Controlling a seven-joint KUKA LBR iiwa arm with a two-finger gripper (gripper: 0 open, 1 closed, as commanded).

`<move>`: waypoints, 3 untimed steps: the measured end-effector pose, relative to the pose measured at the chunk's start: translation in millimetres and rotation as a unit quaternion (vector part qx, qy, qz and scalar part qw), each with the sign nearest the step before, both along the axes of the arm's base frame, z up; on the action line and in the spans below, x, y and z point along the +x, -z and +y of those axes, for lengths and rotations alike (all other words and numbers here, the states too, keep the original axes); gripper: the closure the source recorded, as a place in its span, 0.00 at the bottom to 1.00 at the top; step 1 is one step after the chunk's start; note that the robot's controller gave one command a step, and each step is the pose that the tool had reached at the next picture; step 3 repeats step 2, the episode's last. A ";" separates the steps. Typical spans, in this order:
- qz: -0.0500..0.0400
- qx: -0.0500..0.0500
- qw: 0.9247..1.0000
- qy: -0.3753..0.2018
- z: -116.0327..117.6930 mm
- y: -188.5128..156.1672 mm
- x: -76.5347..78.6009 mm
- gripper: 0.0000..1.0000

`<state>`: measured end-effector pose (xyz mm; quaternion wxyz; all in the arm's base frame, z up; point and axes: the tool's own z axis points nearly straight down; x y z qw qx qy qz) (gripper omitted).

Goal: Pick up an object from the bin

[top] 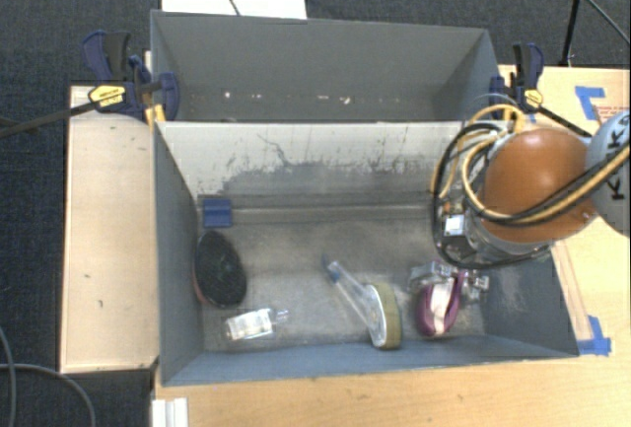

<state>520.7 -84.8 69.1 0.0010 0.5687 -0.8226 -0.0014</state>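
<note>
front wall of the bin (325,363) first. on the floor behind it, from the left: blue block (217,212), black oval brush (219,269), clear plastic piece (250,324), clear tube (353,294) touching an olive tape roll (390,317). front right, a purple object (434,309) sits right under the gripper (450,283). open or clamped, cannot tell.

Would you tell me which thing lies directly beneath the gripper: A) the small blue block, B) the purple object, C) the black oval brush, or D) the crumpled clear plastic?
B: the gripper hangs over the purple object at the bin's right end, while the brush, the blue block and the clear plastic lie far off at its left.
</note>
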 end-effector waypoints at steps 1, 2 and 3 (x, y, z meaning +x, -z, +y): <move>-0.004 0.000 1.000 0.003 0.3 -39.5 1.1 1.00; -0.004 0.000 1.000 0.007 0.7 -68.0 1.9 1.00; -0.004 0.000 1.000 0.007 0.7 -68.0 1.9 1.00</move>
